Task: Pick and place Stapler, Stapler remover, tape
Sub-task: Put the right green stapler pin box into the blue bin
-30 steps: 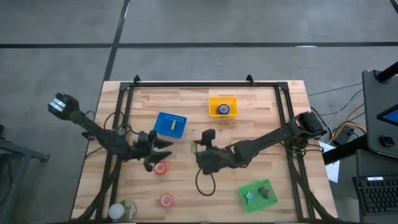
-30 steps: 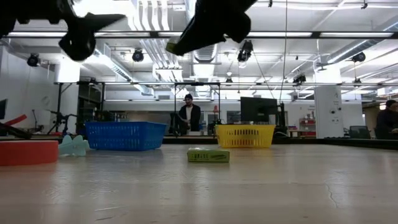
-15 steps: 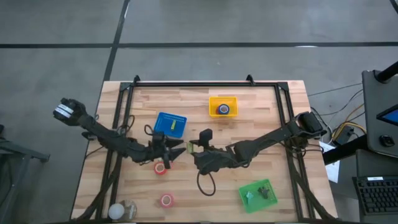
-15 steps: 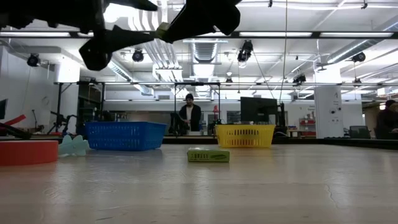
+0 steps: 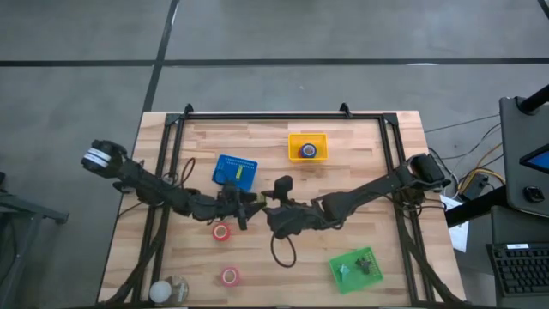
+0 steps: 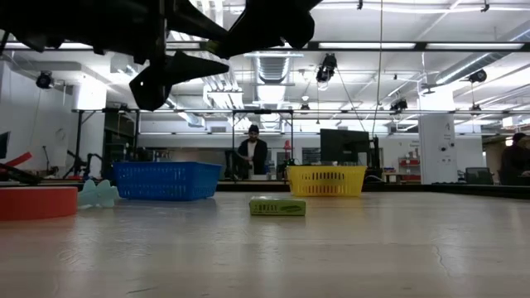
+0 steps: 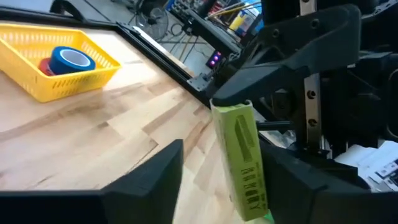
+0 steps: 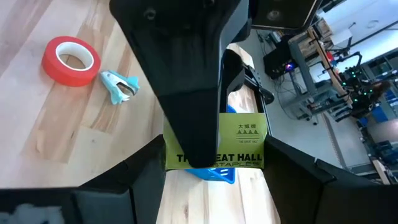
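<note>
Room: a grey floor (image 5: 283, 39) is seen around the table; in the low view a lit hall lies behind it, where a person (image 6: 251, 154) stands.
Tabletop: pale wooden planks (image 5: 360, 172) are framed by black rails.
Open room: bare wood is shown along the right edge between the yellow and green baskets, and at the far left corner.
Left arm: it is stretched from the left edge to the tabletop's middle; the left gripper (image 5: 248, 204) is held above the wood with its fingers (image 7: 152, 180) apart, one on each side of the green box, and no contact can be made out.
Right arm: it is reached in from the right edge; the right gripper (image 5: 272, 207) is clamped on the green box.
Blue basket (image 5: 234, 172): set left of centre, towards the far edge.
Yellow basket (image 5: 307, 147): set near the middle of the far edge.
Green basket (image 5: 356, 266): set near the near right corner.
Green box (image 7: 239, 158): held upright in the air, mid-tabletop.
Second green box (image 6: 277, 206): laid flat on the wood in the low view.
Tape: the blue roll (image 7: 71, 60) is lodged in the yellow basket; one red roll (image 5: 221, 232) is laid left of centre, another red roll (image 5: 229, 275) by the near edge.
Stapler remover (image 8: 121, 86): a teal claw, laid just beside a red roll.
Stapler: it cannot be picked out.
</note>
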Motion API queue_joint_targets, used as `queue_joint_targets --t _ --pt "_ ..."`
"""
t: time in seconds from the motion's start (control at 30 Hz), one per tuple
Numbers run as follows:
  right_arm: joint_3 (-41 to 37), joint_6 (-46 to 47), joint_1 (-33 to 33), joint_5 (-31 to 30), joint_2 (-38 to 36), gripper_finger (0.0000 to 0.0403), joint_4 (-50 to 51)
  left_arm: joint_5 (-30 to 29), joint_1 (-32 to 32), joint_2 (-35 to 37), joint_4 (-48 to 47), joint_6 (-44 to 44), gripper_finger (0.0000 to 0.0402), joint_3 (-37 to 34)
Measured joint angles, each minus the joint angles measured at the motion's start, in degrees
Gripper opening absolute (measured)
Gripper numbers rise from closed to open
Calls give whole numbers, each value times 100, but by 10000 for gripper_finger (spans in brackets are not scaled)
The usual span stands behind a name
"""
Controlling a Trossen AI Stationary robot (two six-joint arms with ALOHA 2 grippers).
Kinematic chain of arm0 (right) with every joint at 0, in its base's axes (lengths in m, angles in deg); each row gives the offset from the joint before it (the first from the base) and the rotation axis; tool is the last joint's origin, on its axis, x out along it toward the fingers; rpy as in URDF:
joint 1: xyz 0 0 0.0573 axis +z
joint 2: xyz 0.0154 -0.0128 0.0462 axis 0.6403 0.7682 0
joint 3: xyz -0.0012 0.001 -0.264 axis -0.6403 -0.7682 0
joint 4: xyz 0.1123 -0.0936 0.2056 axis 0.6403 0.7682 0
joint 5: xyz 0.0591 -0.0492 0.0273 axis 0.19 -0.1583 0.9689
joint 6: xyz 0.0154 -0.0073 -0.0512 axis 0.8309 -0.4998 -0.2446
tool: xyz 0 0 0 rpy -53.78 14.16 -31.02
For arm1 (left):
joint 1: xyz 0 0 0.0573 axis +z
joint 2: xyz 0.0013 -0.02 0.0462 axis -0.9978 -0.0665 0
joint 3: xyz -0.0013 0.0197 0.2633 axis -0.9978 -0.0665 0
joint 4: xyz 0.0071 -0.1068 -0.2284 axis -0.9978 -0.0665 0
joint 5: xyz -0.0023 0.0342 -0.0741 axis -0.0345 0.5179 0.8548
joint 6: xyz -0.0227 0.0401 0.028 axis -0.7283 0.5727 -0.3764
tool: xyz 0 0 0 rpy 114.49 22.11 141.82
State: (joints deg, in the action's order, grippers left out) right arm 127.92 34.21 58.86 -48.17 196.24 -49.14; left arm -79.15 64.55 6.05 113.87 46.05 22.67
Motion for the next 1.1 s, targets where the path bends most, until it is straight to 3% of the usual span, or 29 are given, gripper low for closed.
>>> queue_joint_targets --t 0.3,0.53,0.8,0.97,1.1 --pt "-5 96 -95 39 13 234 -27 182 147 85 4 163 44 -9" --pt "-3 559 -87 133 4 281 70 -2 240 392 -352 145 41 -342" --pt "-5 1473 -92 71 2 331 1153 -718 666 1374 -2102 -1057 64 -984" --pt "-20 1732 -81 80 2 340 1325 -617 1224 1770 -3417 -1738 51 -1104" --pt "-20 1732 -83 80 2 338 1307 -359 1506 1824 -3580 -1716 69 -1106"
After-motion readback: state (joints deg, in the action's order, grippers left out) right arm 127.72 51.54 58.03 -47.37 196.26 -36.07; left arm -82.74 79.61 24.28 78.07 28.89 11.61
